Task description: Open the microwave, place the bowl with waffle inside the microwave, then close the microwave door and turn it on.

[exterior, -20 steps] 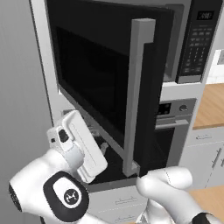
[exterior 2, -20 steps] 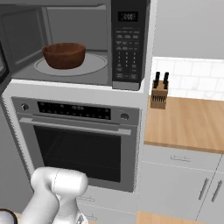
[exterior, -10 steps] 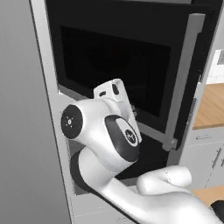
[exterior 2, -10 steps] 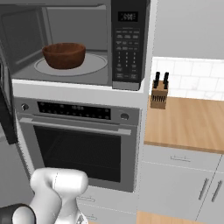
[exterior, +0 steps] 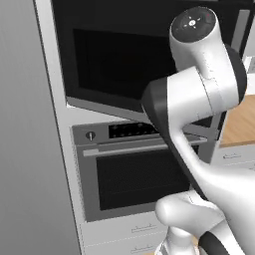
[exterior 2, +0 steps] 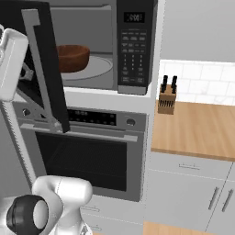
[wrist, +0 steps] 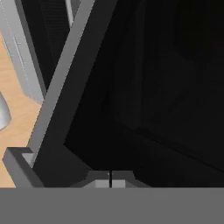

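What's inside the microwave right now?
The brown bowl sits on the pale turntable in the microwave cavity. The half-swung door covers the bowl's left edge, and its contents cannot be seen from this angle.

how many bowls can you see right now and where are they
1. The bowl sits on the turntable inside the microwave, behind the partly swung microwave door. The door covers part of the cavity, so another could be hidden.

The door (exterior 2: 43, 69) is covering the left part of the bowl (exterior 2: 73, 56) and cavity in the right base view, while the arm (exterior: 199, 99) is blocking the handle in the left base view.
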